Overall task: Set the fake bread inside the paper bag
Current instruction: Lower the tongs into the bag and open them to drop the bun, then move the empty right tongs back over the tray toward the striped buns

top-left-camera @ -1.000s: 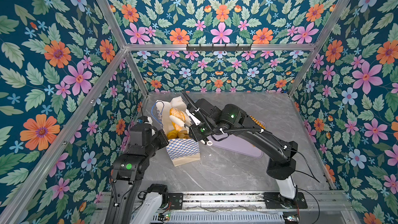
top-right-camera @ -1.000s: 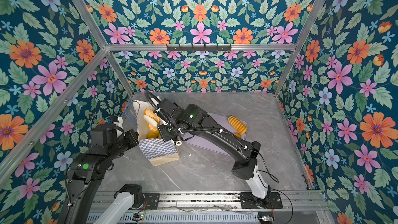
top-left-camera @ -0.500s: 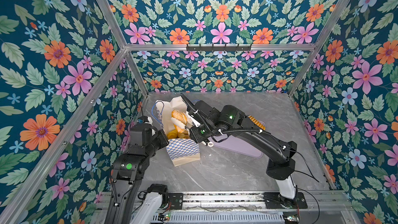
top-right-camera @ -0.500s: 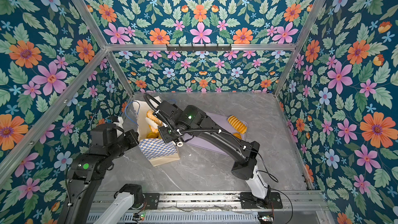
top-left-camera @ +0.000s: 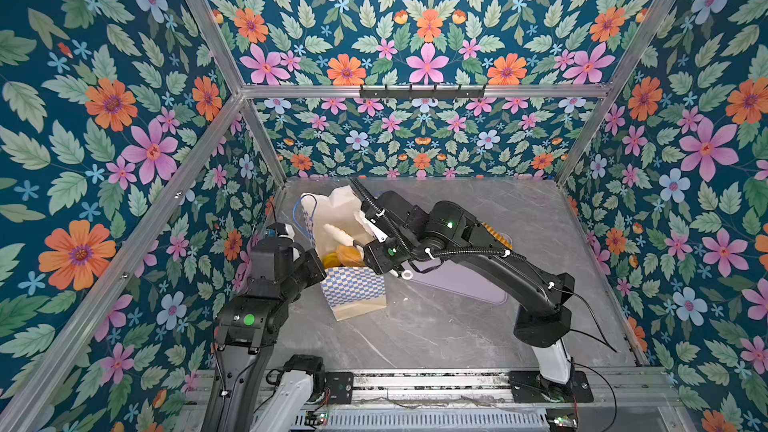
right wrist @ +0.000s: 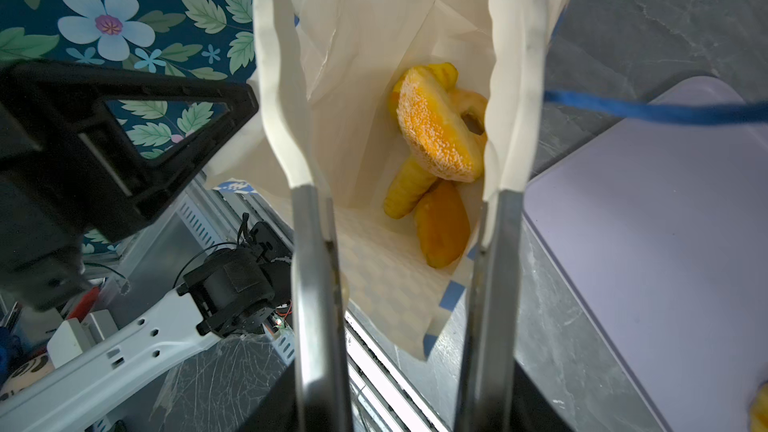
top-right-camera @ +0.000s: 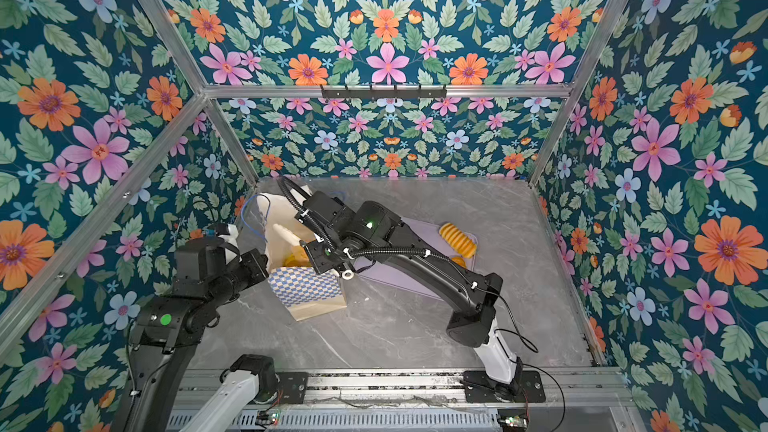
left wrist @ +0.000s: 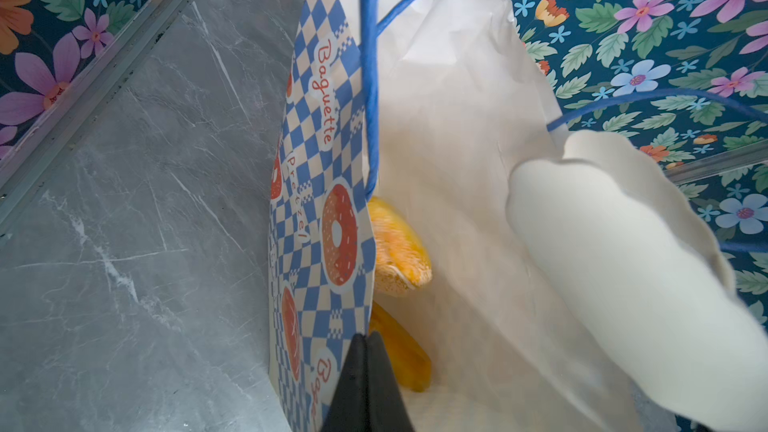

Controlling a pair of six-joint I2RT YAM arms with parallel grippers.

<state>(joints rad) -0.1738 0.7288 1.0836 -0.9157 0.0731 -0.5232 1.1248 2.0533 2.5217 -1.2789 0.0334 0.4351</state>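
Currently the left jaws clamp the checkered wall of the paper bag (top-left-camera: 353,290), while the right jaws hang released at its mouth; fake bread (right wrist: 436,135) lies inside, one ridged loaf (top-right-camera: 457,239) on the lilac tray (top-left-camera: 457,286).

Enclosed cell, floral wallpaper (top-left-camera: 124,118) on all sides: dark teal, pink and orange flowers, green leaves. Grey marble-look floor (top-left-camera: 436,338), pale veining. Aluminium frame bars (top-left-camera: 291,91) along the corners; black hook rail (top-left-camera: 422,92) on the back bar. Even, bright light; soft shadows on the floor.
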